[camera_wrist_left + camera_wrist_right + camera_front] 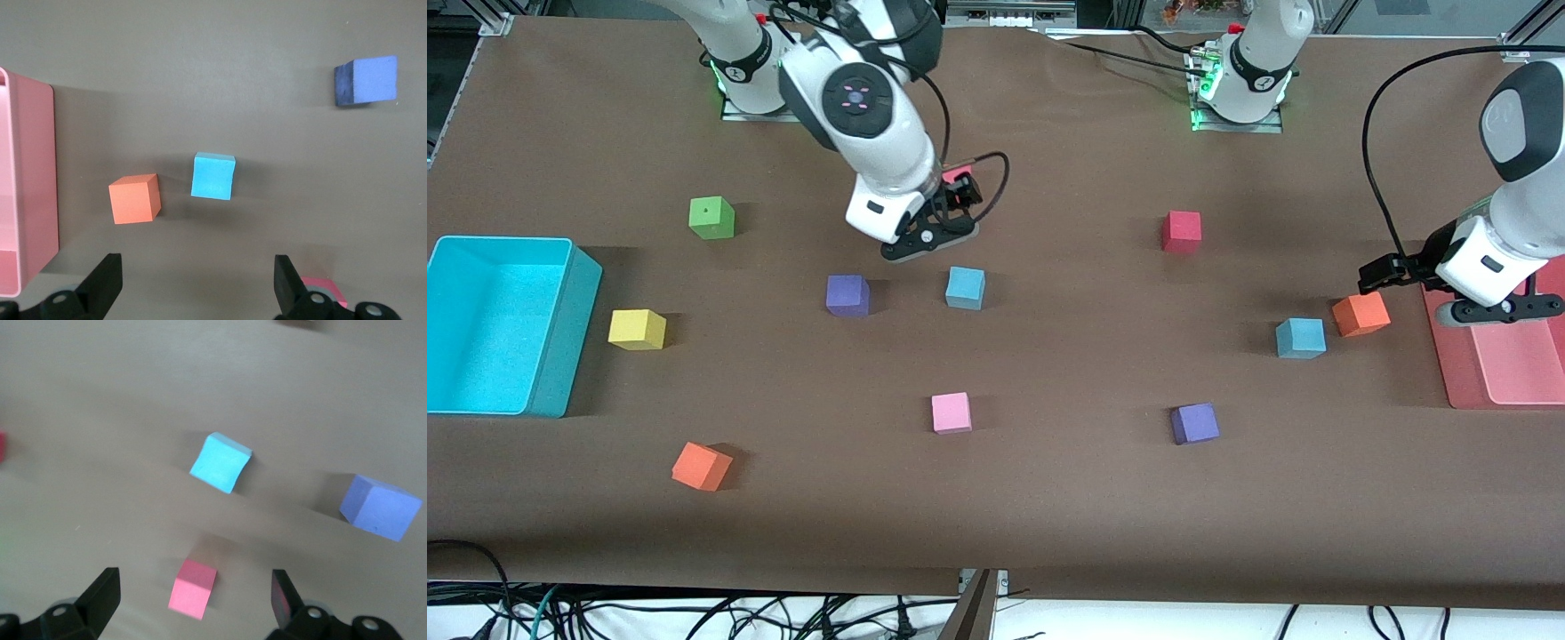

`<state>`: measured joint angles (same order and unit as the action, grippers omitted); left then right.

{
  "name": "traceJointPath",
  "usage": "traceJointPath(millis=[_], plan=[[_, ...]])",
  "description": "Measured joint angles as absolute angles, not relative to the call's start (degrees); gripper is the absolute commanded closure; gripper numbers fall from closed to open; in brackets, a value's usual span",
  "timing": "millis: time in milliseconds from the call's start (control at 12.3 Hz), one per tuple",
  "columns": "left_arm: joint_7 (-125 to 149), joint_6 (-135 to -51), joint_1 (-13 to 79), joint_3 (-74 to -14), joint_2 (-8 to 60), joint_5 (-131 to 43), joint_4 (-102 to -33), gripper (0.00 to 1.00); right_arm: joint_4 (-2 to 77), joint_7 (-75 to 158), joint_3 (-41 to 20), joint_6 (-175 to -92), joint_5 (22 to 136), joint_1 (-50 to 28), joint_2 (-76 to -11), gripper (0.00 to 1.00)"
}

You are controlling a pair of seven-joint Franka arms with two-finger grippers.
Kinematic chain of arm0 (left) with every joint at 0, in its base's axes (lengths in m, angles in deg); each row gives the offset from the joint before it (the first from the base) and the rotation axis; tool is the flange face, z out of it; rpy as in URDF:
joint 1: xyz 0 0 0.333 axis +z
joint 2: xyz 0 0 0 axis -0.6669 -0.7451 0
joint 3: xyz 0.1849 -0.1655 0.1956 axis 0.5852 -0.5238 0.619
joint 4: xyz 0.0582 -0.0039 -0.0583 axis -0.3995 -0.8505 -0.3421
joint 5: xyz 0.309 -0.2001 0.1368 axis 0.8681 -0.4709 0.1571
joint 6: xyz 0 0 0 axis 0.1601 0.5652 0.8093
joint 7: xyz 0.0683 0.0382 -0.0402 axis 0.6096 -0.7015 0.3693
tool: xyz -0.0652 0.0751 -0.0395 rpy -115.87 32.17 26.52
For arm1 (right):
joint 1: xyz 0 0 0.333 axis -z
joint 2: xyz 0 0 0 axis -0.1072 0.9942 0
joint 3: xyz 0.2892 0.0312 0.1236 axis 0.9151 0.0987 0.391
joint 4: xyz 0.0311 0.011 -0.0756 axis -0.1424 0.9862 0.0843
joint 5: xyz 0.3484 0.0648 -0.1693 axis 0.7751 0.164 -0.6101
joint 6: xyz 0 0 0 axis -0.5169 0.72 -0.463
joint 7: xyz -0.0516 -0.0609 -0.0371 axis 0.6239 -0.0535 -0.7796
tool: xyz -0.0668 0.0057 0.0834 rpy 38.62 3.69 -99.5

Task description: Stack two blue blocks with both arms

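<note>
Blue blocks apart, unstacked

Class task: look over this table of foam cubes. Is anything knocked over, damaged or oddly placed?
Nothing stands out. Both blue blocks sit flat on the table, apart and unstacked. The right gripper and left gripper are open and hold nothing.

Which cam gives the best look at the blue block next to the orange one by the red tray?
Left wrist view: that blue block sits mid-frame, unobstructed, beside the orange block, ahead of the open left gripper. The front view shows it small but clear. The right wrist view shows only the other blue block.
</note>
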<state>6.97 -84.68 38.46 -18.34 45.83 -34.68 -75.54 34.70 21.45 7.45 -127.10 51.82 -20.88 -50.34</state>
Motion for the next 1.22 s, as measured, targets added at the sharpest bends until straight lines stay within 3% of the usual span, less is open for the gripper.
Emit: traceJointPath(millis=[244,651,895,1220], plan=[[6.81,-89.73,38.25,-18.62,40.09,-34.68,-76.56,0.00,42.76,39.04,4.91,-130.38,60.83,-16.40,-56.38,0.00],[4.63,-105.71,38.25,-18.74,31.65,-34.68,-80.19,0.00,65.58,67.26,2.54,-148.40,82.56,-14.19,-65.16,0.00],[3.21,-109.32,38.27,-18.76,28.52,-34.68,-81.84,0.00,69.20,81.58,2.81,-159.90,94.72,-16.75,-60.51,0.00],[2.92,-111.07,38.28,-18.82,25.48,-34.68,-83.21,0.00,69.13,113.39,3.02,-167.91,125.14,-22.55,-50.79,0.00]])
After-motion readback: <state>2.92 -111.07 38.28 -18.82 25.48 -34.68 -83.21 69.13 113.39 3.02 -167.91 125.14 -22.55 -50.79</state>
